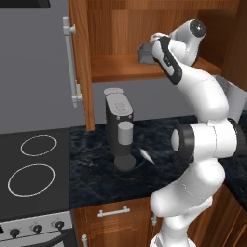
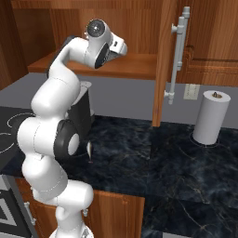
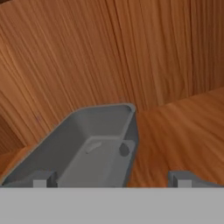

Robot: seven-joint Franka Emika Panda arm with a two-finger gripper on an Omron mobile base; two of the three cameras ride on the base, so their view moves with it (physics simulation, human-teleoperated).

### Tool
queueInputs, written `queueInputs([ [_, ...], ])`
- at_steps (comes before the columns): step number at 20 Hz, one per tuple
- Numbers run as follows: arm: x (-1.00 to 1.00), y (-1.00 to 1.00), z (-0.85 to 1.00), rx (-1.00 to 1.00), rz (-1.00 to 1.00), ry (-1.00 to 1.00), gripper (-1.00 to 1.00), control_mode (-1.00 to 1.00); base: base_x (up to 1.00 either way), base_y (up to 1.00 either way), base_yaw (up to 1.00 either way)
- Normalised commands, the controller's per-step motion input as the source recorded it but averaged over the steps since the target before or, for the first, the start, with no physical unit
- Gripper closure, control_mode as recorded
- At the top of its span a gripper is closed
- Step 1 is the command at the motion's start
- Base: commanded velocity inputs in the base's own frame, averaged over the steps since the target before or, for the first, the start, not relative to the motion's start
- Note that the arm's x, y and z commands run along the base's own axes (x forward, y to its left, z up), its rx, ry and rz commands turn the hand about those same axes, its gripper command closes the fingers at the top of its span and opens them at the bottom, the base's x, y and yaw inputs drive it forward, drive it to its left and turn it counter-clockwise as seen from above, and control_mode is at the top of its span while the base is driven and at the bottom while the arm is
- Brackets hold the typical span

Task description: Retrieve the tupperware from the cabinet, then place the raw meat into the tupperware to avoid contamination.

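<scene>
The cabinet (image 1: pixel 80 62) stands open, its door swung out with a silver bar handle. On its wooden shelf sits the grey tupperware (image 3: pixel 98 144), also seen as a small grey box (image 1: pixel 144 52) beside my hand. My gripper (image 3: pixel 111 179) is open inside the cabinet, close above the tupperware's near end. One fingertip (image 3: pixel 43 179) is over the box and the other is outside it, so the right wall lies between them. The raw meat (image 1: pixel 147 155) is a pale pointed sliver on the dark counter by the coffee machine; it appears again behind my arm (image 2: pixel 88 148).
A black coffee machine (image 1: pixel 120 130) stands on the marble counter below the shelf. A stove (image 1: pixel 31 169) with ring burners is at the left. A white paper-towel roll (image 2: pixel 211 116) stands at the right, past the open door (image 2: pixel 165 60).
</scene>
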Motion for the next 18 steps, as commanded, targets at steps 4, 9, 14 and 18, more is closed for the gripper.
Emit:
queueInputs([
  [4,0.37,-0.08,0.00,0.00,0.00,0.07,-1.00,-1.00,0.00,0.00,0.00],
  [9,0.41,-0.06,0.00,0.00,0.00,0.06,-1.00,-1.00,0.00,0.00,0.00],
  [14,0.15,-0.05,-0.09,0.00,0.00,0.01,-1.00,-1.00,0.00,0.00,0.00],
  [18,0.00,-0.01,-0.25,0.00,0.00,0.00,-1.00,-1.00,0.00,0.00,0.00],
])
